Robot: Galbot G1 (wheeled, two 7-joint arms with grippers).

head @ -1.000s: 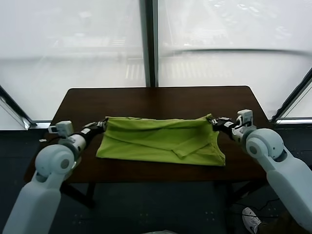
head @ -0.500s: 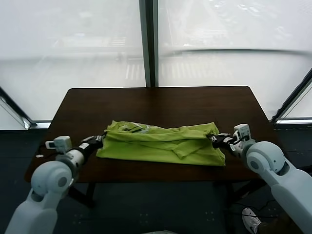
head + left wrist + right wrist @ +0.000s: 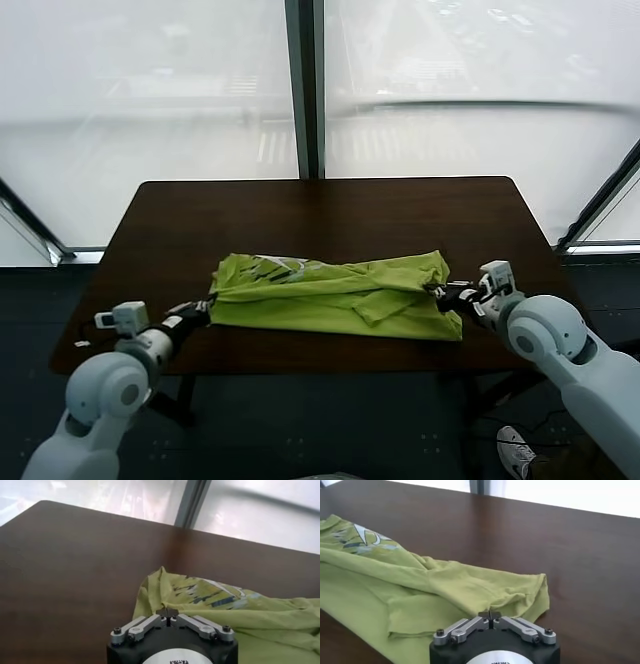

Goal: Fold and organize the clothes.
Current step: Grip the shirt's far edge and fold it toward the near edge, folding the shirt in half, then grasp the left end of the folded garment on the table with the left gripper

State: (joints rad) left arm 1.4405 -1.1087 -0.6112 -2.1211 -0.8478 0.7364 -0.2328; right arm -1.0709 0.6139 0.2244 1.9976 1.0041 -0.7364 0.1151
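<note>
The clothes are one lime-green T-shirt (image 3: 330,295), lying folded in a long band across the near half of the dark wooden table (image 3: 330,205). A white-and-dark printed graphic (image 3: 270,265) shows on its top layer at the left end. My left gripper (image 3: 207,307) is low at the shirt's left end, shut on the puckered edge of the cloth (image 3: 167,612). My right gripper (image 3: 437,293) is at the shirt's right end, fingertips together on the fabric (image 3: 490,614). The shirt (image 3: 250,615) (image 3: 420,580) lies slack on the table between the two.
Bare tabletop (image 3: 75,555) (image 3: 570,540) stretches behind the shirt to the far edge. The table's near edge runs just in front of both grippers. Frosted windows with a dark mullion (image 3: 305,90) stand behind; a shoe (image 3: 515,450) lies on the floor at the right.
Both grippers have drawn the shirt's ends towards me and down. The graphic now faces up at the left.
</note>
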